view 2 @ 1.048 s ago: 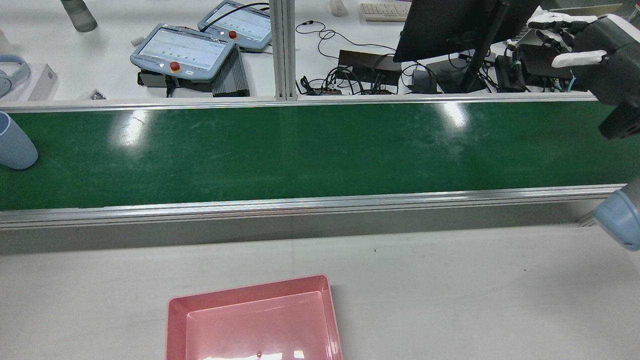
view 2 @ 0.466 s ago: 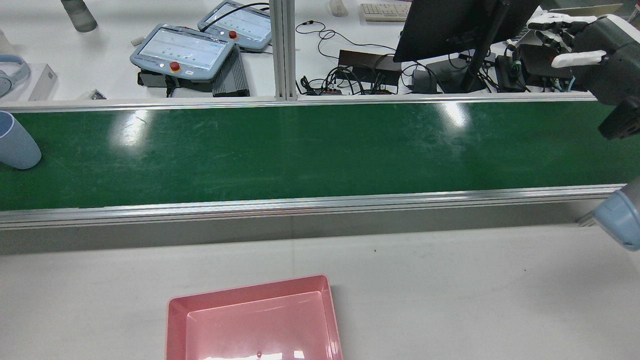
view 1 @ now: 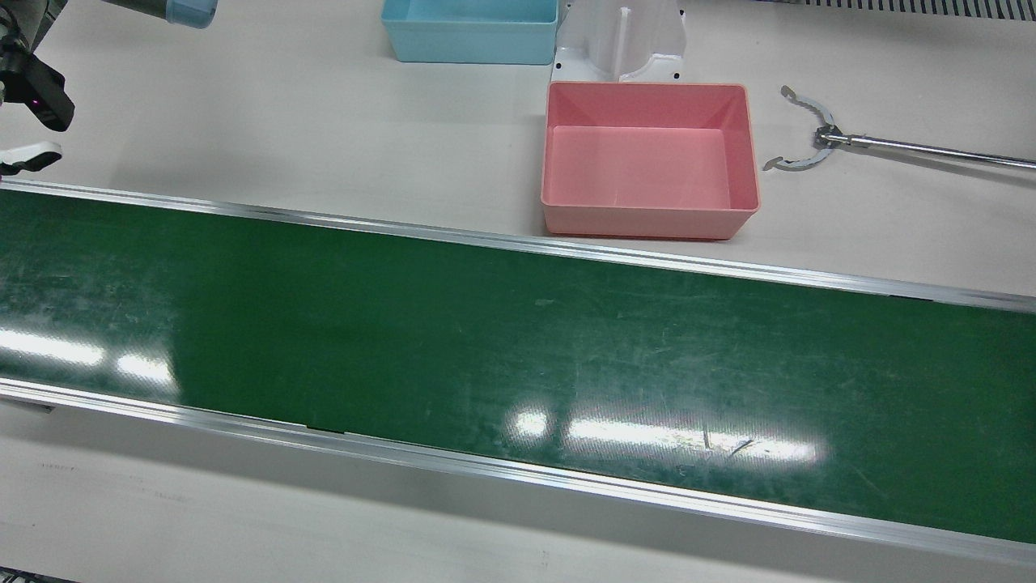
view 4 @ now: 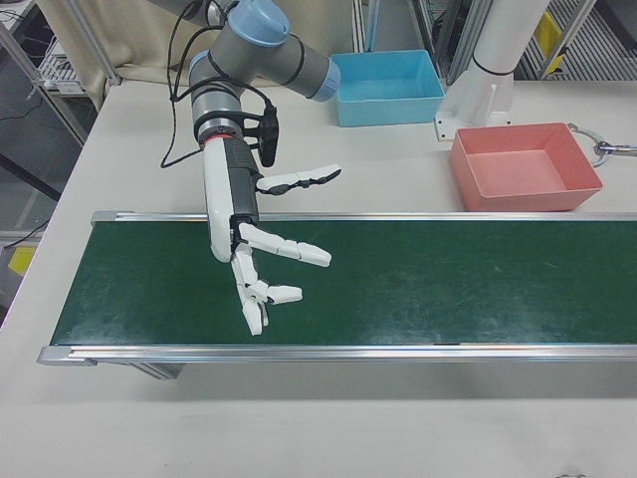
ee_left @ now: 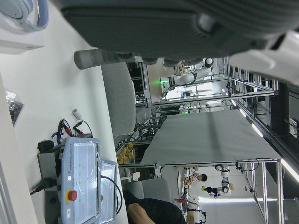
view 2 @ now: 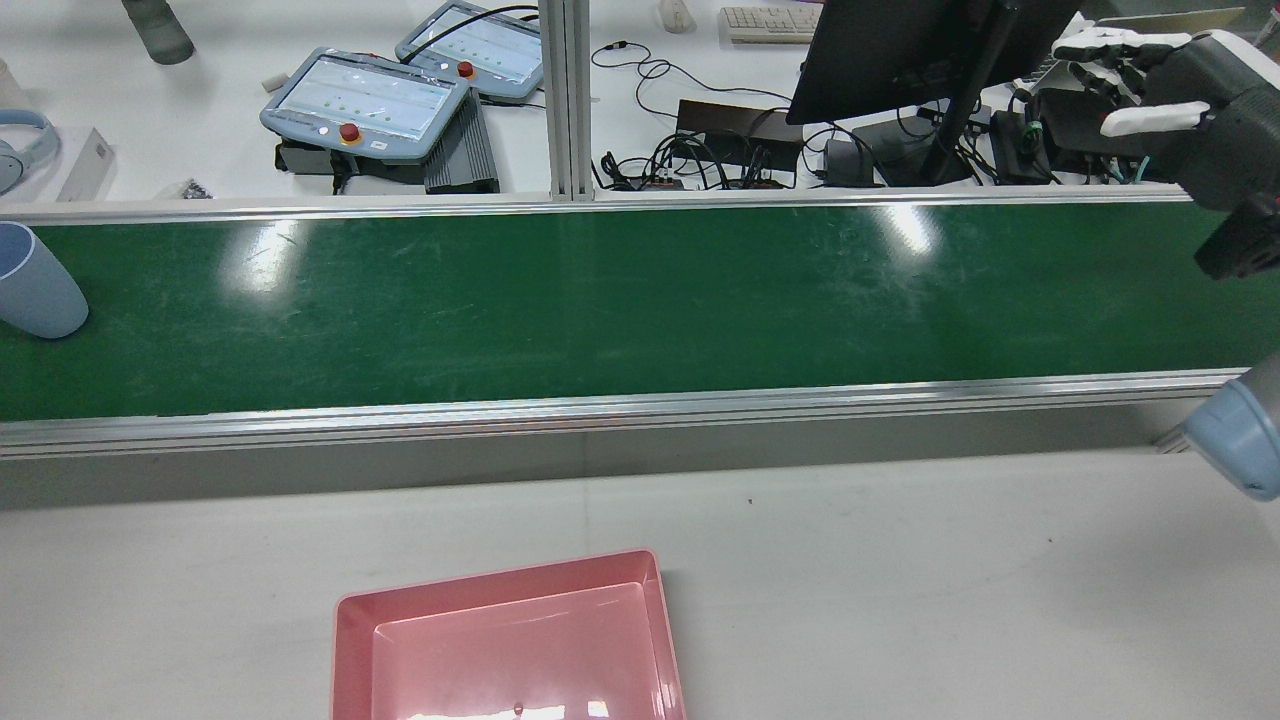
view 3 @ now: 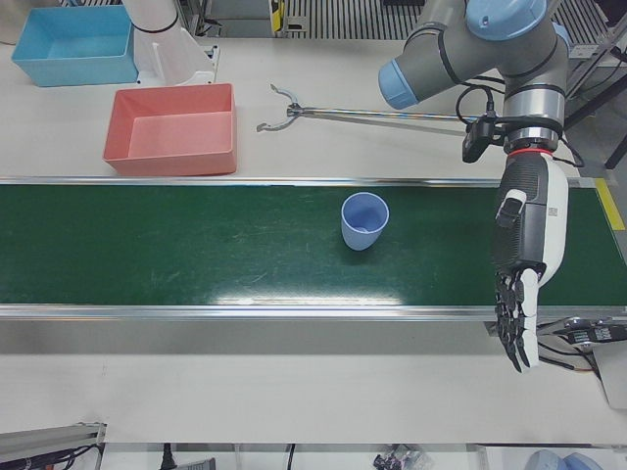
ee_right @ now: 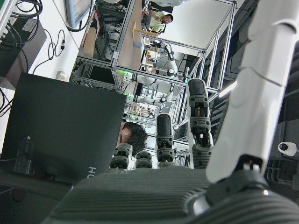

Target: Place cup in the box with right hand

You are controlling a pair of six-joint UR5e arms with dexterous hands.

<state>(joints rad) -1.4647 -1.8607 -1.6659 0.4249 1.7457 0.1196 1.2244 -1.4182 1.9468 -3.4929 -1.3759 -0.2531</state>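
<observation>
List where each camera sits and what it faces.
Front view: overhead, operators' side, looking down on belt and pink box; almost no robot.
Rear view: high behind the arms, facing forward; right hand at right edge.
Left-front view: faces the robot; left hand open at the belt's edge.
Right-front view: faces the robot; right hand open above the belt.
Left hand view: sideways, facing the desk; palm on top.
Right hand view: sideways, facing a monitor; fingers show.
Shared: rear and left-front both show the cup.

Sideways picture: the dark ribbed left hand (ee_left: 177, 28) fills the top edge. Below lie a white desk (ee_left: 42, 102) and teach pendants (ee_left: 86, 179) (red stop button showing).
</observation>
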